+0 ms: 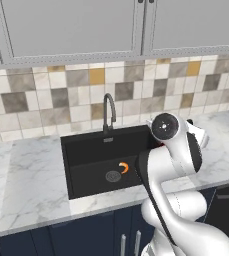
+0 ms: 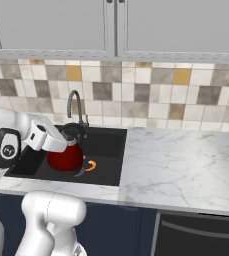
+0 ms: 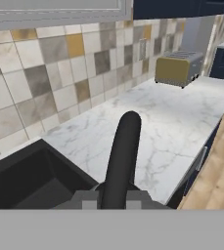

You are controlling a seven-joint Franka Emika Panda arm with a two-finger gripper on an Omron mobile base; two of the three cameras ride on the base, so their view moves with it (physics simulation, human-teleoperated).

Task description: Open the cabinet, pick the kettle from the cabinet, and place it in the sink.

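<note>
A: Where is the kettle?

B: Over the sink, in its left half as the right base view has it. One red, squat body, upright, base band down. I cannot tell whether it touches the basin floor.

A: And its handle?

B: The dark arched handle is on top. In the hand view it runs as one long dark bar straight away from the camera, its far end toward the marble counter and the toaster. So its long axis lies along the gripper's line of sight.

A: The gripper?

B: Its jaws are drawn narrow and clamped on that handle; the two grey finger tips sit on either side of the bar's near end.

A: Counts?

B: One kettle, one sink with one round drain, one gooseneck faucet rising at the back rim. One small orange curved piece lies on the basin floor just beside the drain. One toaster stands far off on the counter. Above the tiled backsplash hang two light grey cabinet doors, shut. Below the counter, two silver bar handles stand side by side on the navy base cabinets.
</note>
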